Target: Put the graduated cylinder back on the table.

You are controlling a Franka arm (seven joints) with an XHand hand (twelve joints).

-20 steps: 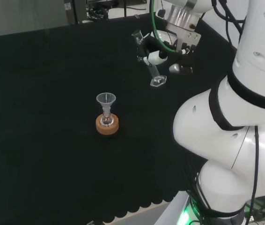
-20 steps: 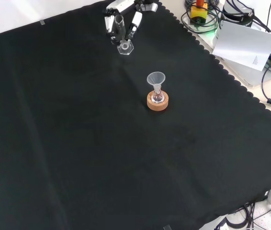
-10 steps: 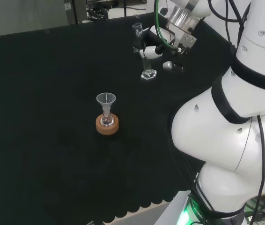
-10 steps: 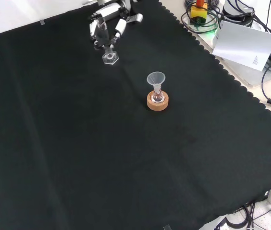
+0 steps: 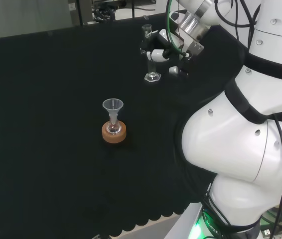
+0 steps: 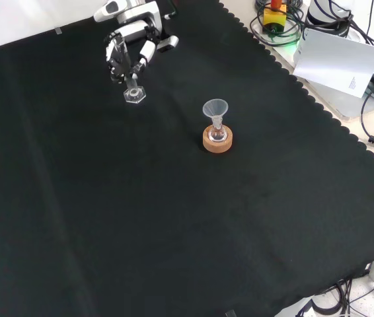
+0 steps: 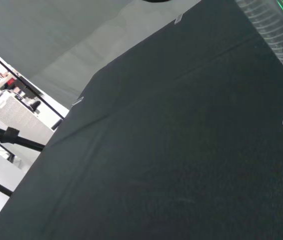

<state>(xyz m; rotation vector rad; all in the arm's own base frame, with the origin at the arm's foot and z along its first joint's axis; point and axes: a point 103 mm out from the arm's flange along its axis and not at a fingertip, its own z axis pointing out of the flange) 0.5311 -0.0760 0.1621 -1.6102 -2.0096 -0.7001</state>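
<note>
Our black-and-white hand (image 5: pixel 162 50), fingers curled round the clear graduated cylinder (image 5: pixel 150 59), holds it well above the black-clothed surface (image 6: pixel 174 218); release remains.

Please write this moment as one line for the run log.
hand: shut on graduated cylinder | cylinder: about upright, base well above the cloth | funnel in flask on cork ring: untouched

Evenly lit from above; matte black cloth (image 6: pixel 174 218) swallowing shadows, faint glints on clear graduated cylinder (image 5: pixel 151 59), blurred close up in wrist view.
</note>
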